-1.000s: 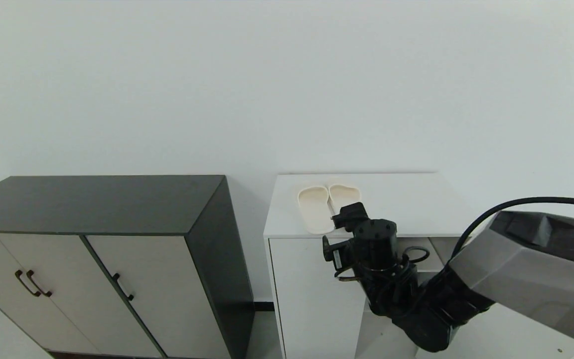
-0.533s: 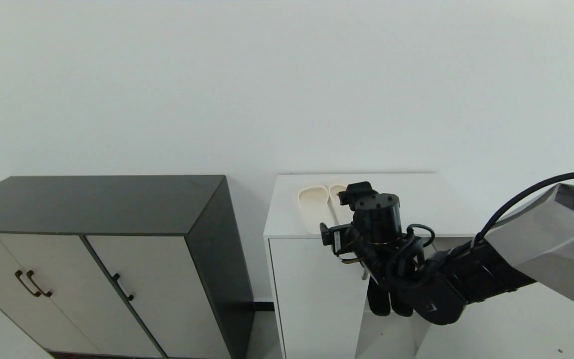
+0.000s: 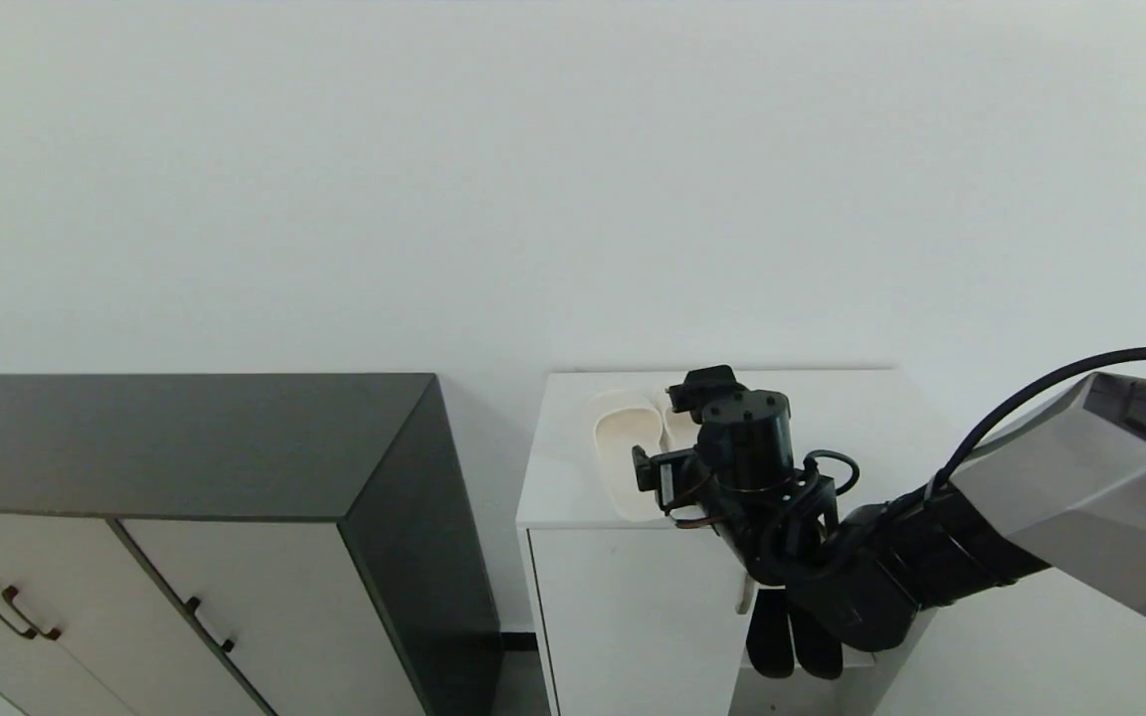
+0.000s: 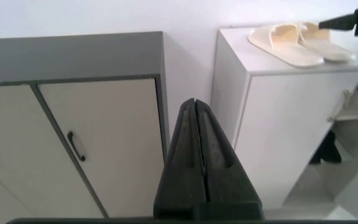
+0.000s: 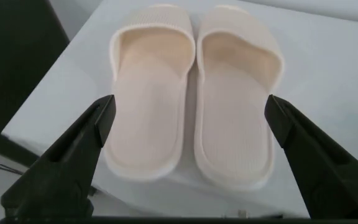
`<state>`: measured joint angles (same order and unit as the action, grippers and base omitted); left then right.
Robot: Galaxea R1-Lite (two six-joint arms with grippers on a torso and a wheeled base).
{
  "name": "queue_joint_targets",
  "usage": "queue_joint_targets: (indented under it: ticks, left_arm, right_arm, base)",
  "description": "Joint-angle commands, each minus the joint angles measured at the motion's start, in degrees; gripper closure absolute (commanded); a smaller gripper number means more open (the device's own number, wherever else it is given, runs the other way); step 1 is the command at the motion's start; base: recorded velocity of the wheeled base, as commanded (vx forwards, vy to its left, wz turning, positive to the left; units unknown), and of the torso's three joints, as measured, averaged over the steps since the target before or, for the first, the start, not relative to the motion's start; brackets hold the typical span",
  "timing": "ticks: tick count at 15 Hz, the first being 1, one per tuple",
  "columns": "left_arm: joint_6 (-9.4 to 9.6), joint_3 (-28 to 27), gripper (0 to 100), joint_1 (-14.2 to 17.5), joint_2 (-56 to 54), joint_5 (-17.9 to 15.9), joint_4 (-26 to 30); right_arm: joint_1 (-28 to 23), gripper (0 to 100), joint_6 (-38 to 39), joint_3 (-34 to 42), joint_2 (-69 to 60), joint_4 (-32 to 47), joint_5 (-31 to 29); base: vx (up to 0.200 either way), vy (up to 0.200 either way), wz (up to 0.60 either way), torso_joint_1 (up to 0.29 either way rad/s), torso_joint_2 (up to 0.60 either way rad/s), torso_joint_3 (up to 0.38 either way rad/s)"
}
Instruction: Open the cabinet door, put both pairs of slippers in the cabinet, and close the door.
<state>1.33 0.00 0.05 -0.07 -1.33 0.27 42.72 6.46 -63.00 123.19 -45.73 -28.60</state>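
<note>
Holding the left hand (image 4: 196,143) pressed together, fingers flat against each other, low before the gap between two cabinets. Poised with the right hand (image 5: 190,106) spread wide just above the front edge of the top of the white cabinet (image 3: 623,617), one finger to each side of the cream slippers (image 5: 194,93). Found on that top, toward its left edge: the cream pair, side by side and touching, heels at the front edge, toes toward the wall. Seen lower down, inside the open right side of the same cabinet, under a shelf: black slippers (image 4: 325,149), partly hidden behind the right arm in the head view. Flanked on the left by a dark-topped cabinet (image 3: 185,438), pale doors shut, dark handles (image 3: 207,625) on them. Backed by a plain white wall (image 3: 573,179).
</note>
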Motion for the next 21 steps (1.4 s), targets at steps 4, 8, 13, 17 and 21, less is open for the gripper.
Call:
queue_joint_targets:
  ticks: [4, 8, 13, 17, 21]
  left_arm:
    - [-0.01, 0.0, 100, 0.0, 0.1, 0.0, 0.0]
    - [-0.01, 0.0, 100, 0.0, 0.1, -0.1, 0.0]
    - [-0.1, 0.0, 100, 0.0, 0.1, -0.1, 0.0]
    - [-0.1, 0.0, 100, 0.0, 0.1, 0.0, 0.0]
    - [-0.01, 0.0, 100, 0.0, 0.1, -0.1, 0.0]
  right_arm:
    - [0.0, 0, 0.0, -0.3, 5.0, -2.3, 2.0]
    - [-0.4, 0, 0.1, -4.2, 8.1, -2.8, 2.3]
    - [-2.5, 0, 0.0, -10.7, 13.5, -2.7, 2.5]
    - [-3.4, 0, 0.0, -16.5, 17.3, -0.3, 2.5]
    - [-4.0, 100, 0.0, -18.6, 18.3, -0.3, 2.5]
  base:
    - [0.05, 0.0, 0.0, -0.001, 0.0, -0.001]
    - [0.0, 0.0, 0.0, 0.0, 0.0, 0.0]
    - [0.0, 0.0, 0.0, 0.0, 0.0, 0.0]
    - [0.0, 0.0, 0.0, 0.0, 0.0, 0.0]
    - [0.0, 0.0, 0.0, 0.0, 0.0, 0.0]
